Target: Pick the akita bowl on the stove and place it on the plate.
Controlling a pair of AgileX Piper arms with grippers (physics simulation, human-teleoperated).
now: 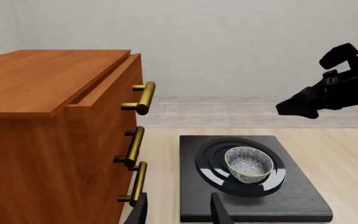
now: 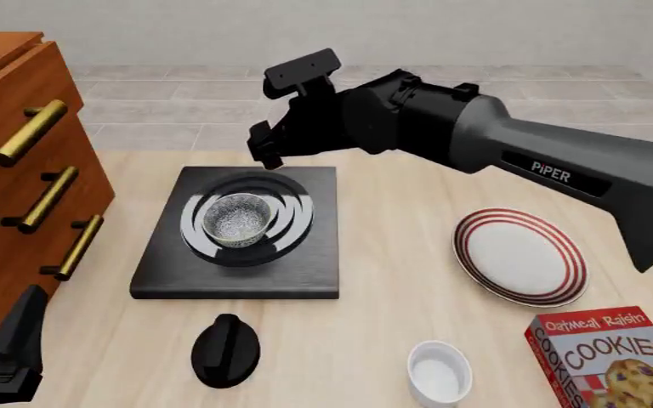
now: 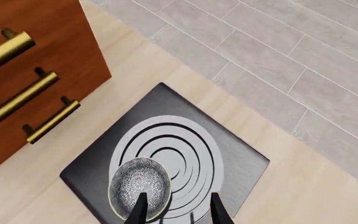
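The akita bowl (image 2: 239,218), speckled grey-white inside with a pale rim, sits upright on the burner rings of the black stove (image 2: 303,272). My right gripper (image 2: 268,151) hangs open above the stove's far edge, a little beyond the bowl and not touching it. In the right wrist view the bowl (image 3: 140,188) lies just beside the open fingertips (image 3: 217,207), over the stove (image 3: 241,163). My left gripper (image 2: 11,340) stays low at the near left, open and holding nothing. The left wrist view shows the bowl (image 1: 249,163) and stove (image 1: 291,200) ahead. The red-ringed white plate (image 2: 519,255) lies right of the stove.
A wooden cabinet (image 2: 20,170) with brass handles stands left of the stove. A black round knob (image 2: 225,348), a white ramekin (image 2: 439,372) and a cookie box (image 2: 604,357) lie along the near edge. My right arm (image 2: 530,153) spans above the table from the right.
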